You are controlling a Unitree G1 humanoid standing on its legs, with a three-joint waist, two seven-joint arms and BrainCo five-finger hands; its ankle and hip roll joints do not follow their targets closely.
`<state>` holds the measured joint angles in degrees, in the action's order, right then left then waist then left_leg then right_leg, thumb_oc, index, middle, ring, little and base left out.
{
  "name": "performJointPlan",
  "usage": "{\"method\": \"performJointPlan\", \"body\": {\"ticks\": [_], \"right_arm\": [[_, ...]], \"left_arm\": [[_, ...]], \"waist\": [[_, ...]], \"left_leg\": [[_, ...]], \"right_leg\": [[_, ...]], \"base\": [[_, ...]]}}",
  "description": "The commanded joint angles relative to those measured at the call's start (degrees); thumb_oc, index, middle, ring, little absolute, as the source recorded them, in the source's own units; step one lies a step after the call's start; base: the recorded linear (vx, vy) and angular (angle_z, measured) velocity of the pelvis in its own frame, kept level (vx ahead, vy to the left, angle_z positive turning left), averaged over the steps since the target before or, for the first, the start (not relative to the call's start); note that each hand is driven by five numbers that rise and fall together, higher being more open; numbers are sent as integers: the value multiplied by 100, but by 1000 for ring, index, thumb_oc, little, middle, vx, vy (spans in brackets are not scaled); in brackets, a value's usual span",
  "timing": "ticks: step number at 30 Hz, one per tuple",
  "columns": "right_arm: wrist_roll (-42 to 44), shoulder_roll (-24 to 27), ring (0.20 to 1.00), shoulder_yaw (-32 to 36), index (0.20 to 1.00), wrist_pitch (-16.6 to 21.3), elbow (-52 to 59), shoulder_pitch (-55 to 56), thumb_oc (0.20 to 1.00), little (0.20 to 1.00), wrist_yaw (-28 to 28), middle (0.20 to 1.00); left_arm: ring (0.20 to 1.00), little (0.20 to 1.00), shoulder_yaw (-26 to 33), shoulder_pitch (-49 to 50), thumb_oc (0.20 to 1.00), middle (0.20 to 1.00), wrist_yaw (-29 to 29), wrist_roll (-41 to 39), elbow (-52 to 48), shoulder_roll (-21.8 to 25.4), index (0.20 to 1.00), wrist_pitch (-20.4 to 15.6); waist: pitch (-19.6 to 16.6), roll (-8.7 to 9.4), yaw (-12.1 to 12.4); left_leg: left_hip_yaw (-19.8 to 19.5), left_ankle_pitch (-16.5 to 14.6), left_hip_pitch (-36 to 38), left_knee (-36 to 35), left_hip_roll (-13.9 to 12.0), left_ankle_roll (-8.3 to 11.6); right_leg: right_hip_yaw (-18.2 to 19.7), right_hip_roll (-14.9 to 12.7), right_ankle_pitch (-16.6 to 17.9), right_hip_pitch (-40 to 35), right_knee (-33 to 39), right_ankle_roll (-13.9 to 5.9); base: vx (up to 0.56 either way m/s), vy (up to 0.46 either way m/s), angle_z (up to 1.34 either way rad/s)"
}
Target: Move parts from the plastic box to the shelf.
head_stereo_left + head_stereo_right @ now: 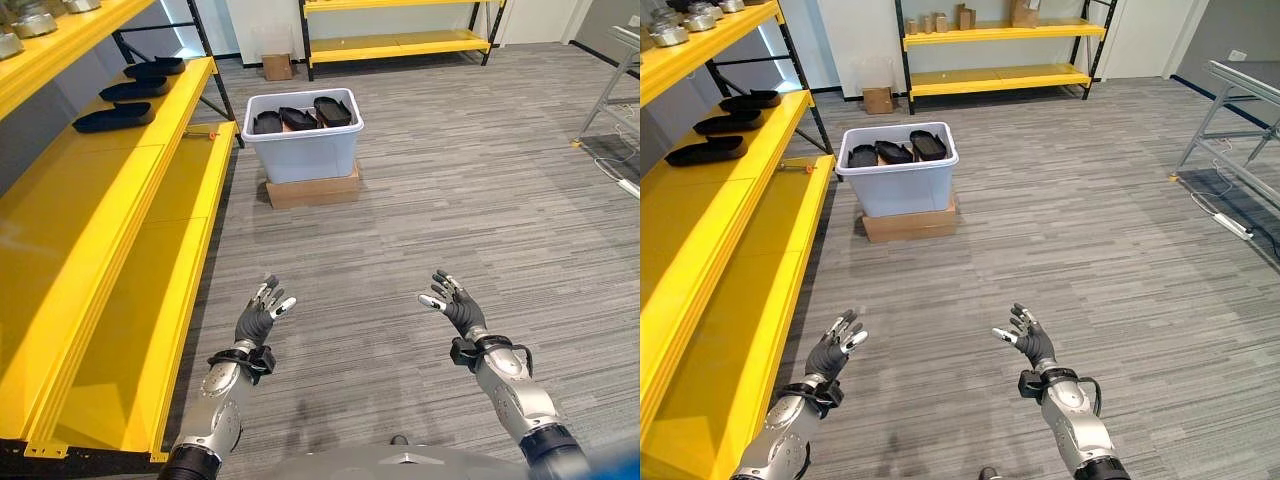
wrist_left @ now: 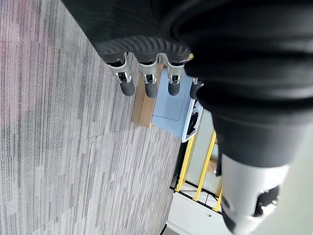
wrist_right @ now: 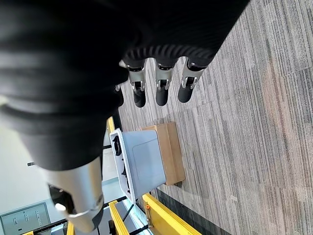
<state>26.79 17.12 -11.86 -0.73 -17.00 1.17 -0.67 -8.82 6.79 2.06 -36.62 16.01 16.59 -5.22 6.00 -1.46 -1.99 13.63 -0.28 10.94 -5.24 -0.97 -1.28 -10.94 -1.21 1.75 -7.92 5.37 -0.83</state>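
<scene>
A pale blue plastic box point(image 1: 303, 137) stands on a flat cardboard carton point(image 1: 312, 188) on the floor ahead, beside the yellow shelf point(image 1: 110, 240). Three black oval parts point(image 1: 300, 116) stand in the box. Three more black parts point(image 1: 114, 117) lie in a row on the shelf's middle level at the far end. My left hand point(image 1: 258, 318) and right hand point(image 1: 456, 304) hover well above the carpet, well short of the box, both open and empty with relaxed fingers.
A second yellow shelf point(image 1: 400, 42) lines the back wall, with a small cardboard box point(image 1: 277, 66) on the floor near it. A metal table frame point(image 1: 1230, 110) stands at the right. Grey metal parts point(image 1: 30, 22) sit on the upper shelf level.
</scene>
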Motion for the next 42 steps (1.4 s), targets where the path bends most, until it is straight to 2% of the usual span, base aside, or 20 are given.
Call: {"method": "performJointPlan", "body": {"ticks": [1, 5, 17, 21, 22, 24, 32, 42], "right_arm": [[136, 53, 1000, 57, 1000, 184, 177, -347, 1000, 1000, -74, 1000], [72, 40, 1000, 45, 1000, 243, 191, -352, 1000, 1000, -49, 1000], [-139, 135, 1000, 45, 1000, 793, 427, -355, 1000, 1000, 179, 1000], [-75, 134, 1000, 27, 1000, 772, 426, -346, 1000, 1000, 240, 1000], [-8, 134, 1000, 32, 1000, 762, 410, -332, 1000, 1000, 272, 1000], [32, 132, 1000, 34, 1000, 778, 387, -331, 1000, 1000, 300, 1000], [66, 90, 1000, 48, 1000, 792, 394, -337, 1000, 1000, 408, 1000], [62, 73, 1000, 63, 1000, 656, 391, -327, 1000, 1000, 234, 1000]], "left_arm": [[1000, 1000, 137, -259, 1000, 1000, 37, 96, -141, 131, 1000, -123], [1000, 1000, 147, -244, 1000, 1000, -56, -100, -139, 101, 1000, -91], [1000, 1000, 287, -254, 1000, 1000, -16, -403, -236, 32, 1000, 123], [1000, 1000, 267, -282, 1000, 1000, 112, -515, -230, 0, 1000, 178], [1000, 1000, 261, -274, 1000, 1000, 424, -781, -256, -22, 1000, 248], [1000, 1000, 246, -271, 1000, 1000, 528, -790, -285, -44, 1000, 293], [1000, 1000, 228, -306, 1000, 1000, 469, -674, -239, -30, 1000, 433], [1000, 1000, 277, -298, 1000, 1000, 409, -508, -245, 21, 1000, 509]], "waist": [[-30, 218, 53], [-38, 216, 61], [-7, 213, 96], [-12, 220, 93], [-15, 226, 92], [-13, 226, 89], [-11, 195, 69], [10, 182, 80]], "left_leg": [[121, 73, -158, 24, -102, 274], [116, 74, -159, 24, -104, 275], [69, 69, -170, 24, -72, 255], [69, 54, -168, 24, -61, 251], [67, 46, -167, 24, -55, 247], [69, 44, -163, 24, -54, 241], [74, 40, -150, 24, -42, 230], [69, 47, -150, 24, -33, 219]], "right_leg": [[-243, -173, 69, -119, -42, -390], [-255, -179, 68, -120, -42, -394], [-323, -215, 62, -125, -70, -408], [-335, -224, 58, -129, -73, -420], [-332, -225, 60, -130, -75, -425], [-327, -224, 60, -130, -80, -424], [-302, -234, 60, -124, -89, -429], [-317, -246, 32, -115, -145, -428]], "base": [[0, 0, 0], [-2, 2, 1], [0, 1, 0], [0, 0, 0], [0, 0, 0], [0, 0, 0], [0, 0, 0], [0, 0, 0]]}}
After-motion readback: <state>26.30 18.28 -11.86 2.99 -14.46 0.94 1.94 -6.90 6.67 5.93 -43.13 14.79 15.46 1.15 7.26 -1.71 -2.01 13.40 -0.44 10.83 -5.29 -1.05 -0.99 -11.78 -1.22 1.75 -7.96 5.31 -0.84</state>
